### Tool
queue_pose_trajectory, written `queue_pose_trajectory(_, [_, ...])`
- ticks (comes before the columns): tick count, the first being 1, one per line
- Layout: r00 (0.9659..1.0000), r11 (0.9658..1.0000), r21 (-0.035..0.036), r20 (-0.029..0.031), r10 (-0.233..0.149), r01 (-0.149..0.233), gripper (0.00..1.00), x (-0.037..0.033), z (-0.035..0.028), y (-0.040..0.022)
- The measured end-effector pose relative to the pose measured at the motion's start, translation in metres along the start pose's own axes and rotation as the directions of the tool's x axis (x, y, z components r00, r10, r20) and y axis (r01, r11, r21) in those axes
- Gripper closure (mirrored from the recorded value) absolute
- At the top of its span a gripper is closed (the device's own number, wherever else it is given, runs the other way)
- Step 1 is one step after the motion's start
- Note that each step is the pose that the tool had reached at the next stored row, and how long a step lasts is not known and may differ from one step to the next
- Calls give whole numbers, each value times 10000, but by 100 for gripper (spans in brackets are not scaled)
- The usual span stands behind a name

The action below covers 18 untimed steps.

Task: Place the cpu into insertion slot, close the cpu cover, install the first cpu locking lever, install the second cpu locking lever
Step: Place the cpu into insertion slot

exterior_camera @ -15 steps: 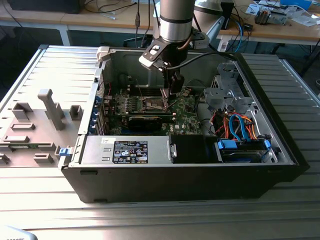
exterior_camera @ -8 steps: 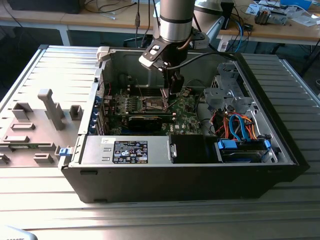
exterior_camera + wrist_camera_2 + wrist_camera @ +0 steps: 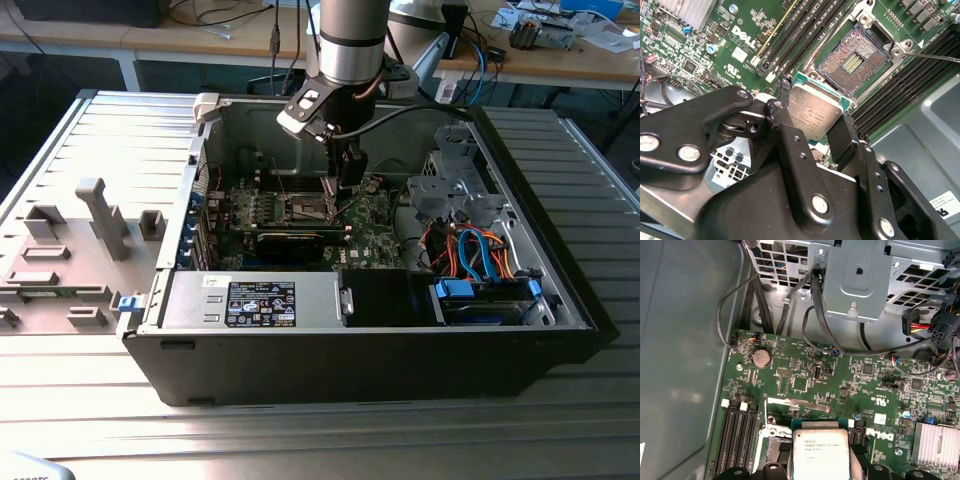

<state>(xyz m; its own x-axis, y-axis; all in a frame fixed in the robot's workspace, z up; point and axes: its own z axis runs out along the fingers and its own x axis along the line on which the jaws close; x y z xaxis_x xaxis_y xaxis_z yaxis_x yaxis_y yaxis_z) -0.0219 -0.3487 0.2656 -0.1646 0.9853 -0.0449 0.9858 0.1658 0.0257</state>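
Exterior view: the robot arm reaches down into an open computer case (image 3: 560,290) lying on a ribbed metal bench (image 3: 90,400). Its end effector (image 3: 348,172) hangs over the green motherboard (image 3: 375,215), just beside the insertion slot (image 3: 310,208). A grey fixture (image 3: 95,235) rests on the bench at the exterior view's left, and blue cables (image 3: 478,248) run inside the case at the exterior view's right.

Second wrist view: the end effector is closed on the cpu (image 3: 815,114), with black fingers (image 3: 842,136) clamped against two opposite edges of the silvery chip. The cpu is not seated. It sits at one corner of the insertion slot (image 3: 855,60), whose contact field lies uncovered inside its silver rim. Long black memory slots (image 3: 800,30) run alongside.

First wrist view: the cpu (image 3: 820,455) is gripped flat side up between the fingers (image 3: 865,471), over the motherboard (image 3: 810,380). A round coin battery (image 3: 760,358) and a finned heatsink (image 3: 937,442) sit on the board, and a grey metal bracket (image 3: 855,280) stands beyond it.
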Motion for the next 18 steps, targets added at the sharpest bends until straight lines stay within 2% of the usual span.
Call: queue_pose_trajectory(18, [9999,9999,4,2,105,-105,46,0,0,0])
